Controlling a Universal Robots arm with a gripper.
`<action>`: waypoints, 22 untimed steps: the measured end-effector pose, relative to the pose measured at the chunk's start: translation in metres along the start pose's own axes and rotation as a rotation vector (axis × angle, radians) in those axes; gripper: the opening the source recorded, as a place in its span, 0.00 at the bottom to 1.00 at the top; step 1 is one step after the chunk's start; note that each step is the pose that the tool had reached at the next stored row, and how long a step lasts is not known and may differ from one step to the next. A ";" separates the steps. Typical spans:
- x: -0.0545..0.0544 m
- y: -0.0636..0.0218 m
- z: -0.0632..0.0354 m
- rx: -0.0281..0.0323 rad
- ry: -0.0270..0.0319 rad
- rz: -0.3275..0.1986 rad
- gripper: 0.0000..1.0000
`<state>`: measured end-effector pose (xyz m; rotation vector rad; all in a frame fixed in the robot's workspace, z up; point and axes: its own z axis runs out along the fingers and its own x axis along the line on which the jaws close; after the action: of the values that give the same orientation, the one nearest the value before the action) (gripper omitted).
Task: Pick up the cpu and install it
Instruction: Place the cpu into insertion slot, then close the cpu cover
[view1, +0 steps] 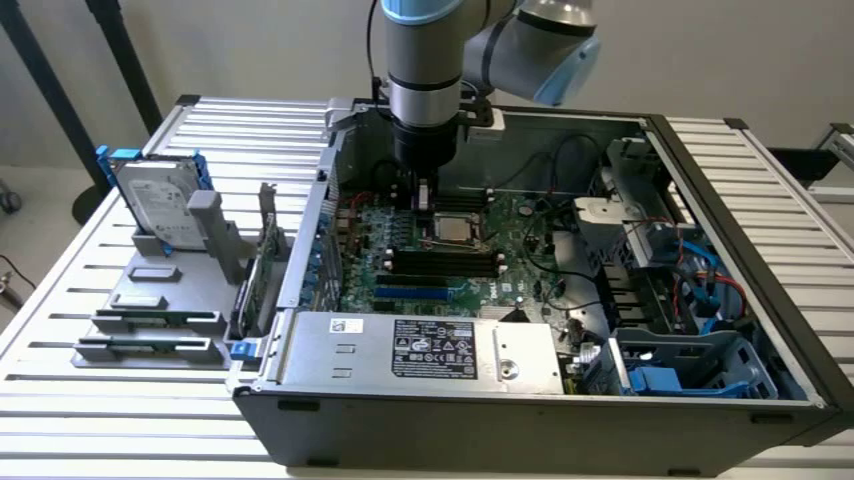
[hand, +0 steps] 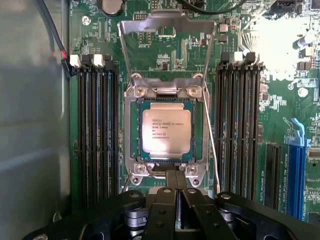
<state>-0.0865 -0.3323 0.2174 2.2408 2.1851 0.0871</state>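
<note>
The cpu (hand: 166, 131), a flat square chip with a silver metal top, lies seated in the open socket on the green motherboard (hand: 280, 120). The socket's metal load plate (hand: 167, 27) is tilted up off the chip. My gripper (hand: 176, 181) hovers over the socket's edge, its black fingers (hand: 169, 200) pressed together with nothing visible between them. In the exterior view the gripper (view1: 424, 196) hangs inside the computer case (view1: 534, 420), just above and beside the cpu (view1: 454, 232).
Dark memory slots (hand: 97, 130) flank the socket on both sides. A power supply (view1: 427, 352) fills the case's front. A thin latch wire (hand: 211, 135) runs beside the socket. On a grey rack (view1: 160, 320) at the exterior view's left stands a hard drive (view1: 154, 205) in a blue frame.
</note>
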 end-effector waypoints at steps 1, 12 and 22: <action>0.000 -0.0011 0.0000 -0.0001 0.0002 0.000 0.11; 0.001 -0.0024 -0.0001 0.0000 0.0003 0.000 0.11; 0.004 -0.0020 -0.0002 0.0000 0.0004 0.000 0.11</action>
<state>-0.0884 -0.3280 0.2176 2.2409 2.1853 0.0874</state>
